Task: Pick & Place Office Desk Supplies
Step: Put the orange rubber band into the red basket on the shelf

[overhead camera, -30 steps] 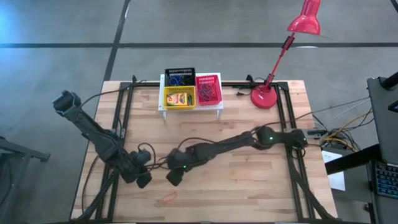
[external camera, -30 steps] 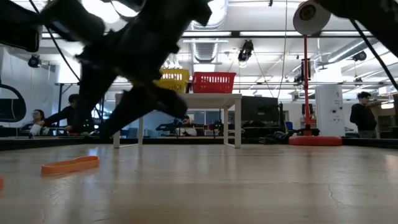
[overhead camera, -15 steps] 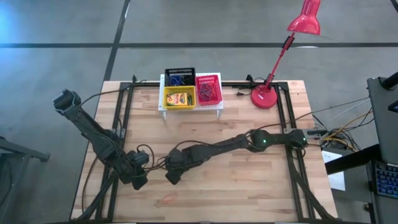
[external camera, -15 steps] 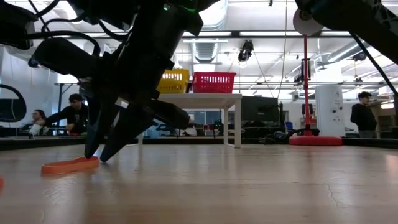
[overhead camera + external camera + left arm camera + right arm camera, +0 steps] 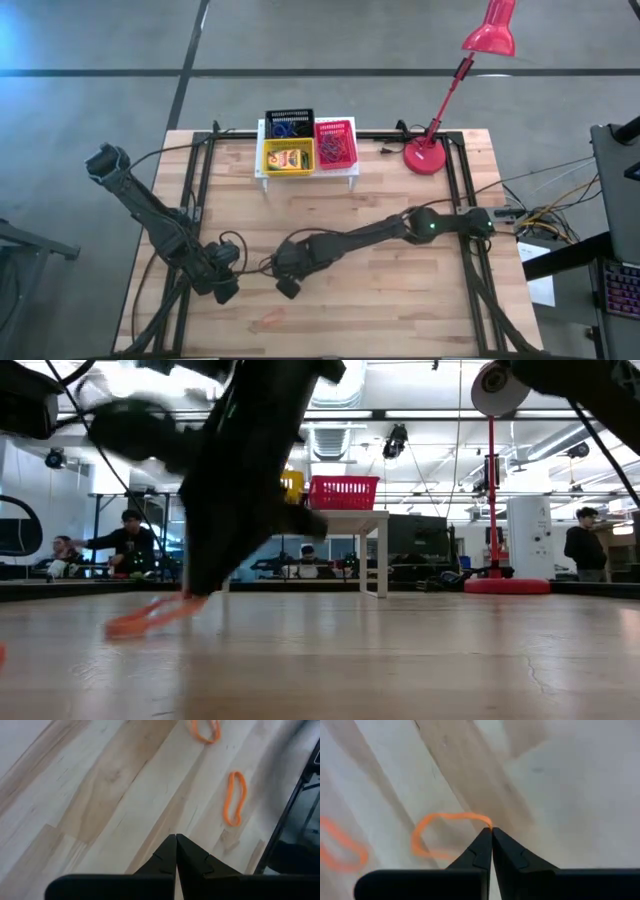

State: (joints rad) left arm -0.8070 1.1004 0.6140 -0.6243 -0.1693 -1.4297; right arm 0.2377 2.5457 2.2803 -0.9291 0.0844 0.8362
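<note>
An orange rubber band (image 5: 442, 836) lies on the wooden table near its front edge, one end caught in my shut right gripper (image 5: 491, 831), which points down at the table (image 5: 195, 592). The low view shows this band (image 5: 148, 616) slanting up toward the fingers. A second orange band (image 5: 340, 851) lies flat nearby. My left gripper (image 5: 176, 839) is shut on nothing, just left of the right one (image 5: 225, 290), and both bands (image 5: 235, 798) lie ahead of it. At the far edge, the black (image 5: 289, 124), yellow (image 5: 288, 155) and red (image 5: 335, 143) baskets sit on a white stand. My right gripper pinches the orange band's one end (image 5: 488, 823) between its two fingertips, coming from above and slanting down. That end is raised off the wood, while the band's other end (image 5: 118, 627) rests on the table, the loop slack.
A red desk lamp (image 5: 430, 152) stands at the far right. The yellow basket holds a crayon box (image 5: 288, 158); rubber bands fill the black and red ones. Cables (image 5: 250, 262) trail over the table between the arms. Bare wood (image 5: 400, 290) lies to the right. People sit in the room behind.
My right gripper has come down to the table and shut on the orange band's end. That end has risen and shifted a little toward the table's right, and the band now slants instead of lying flat. The left arm has kept still.
</note>
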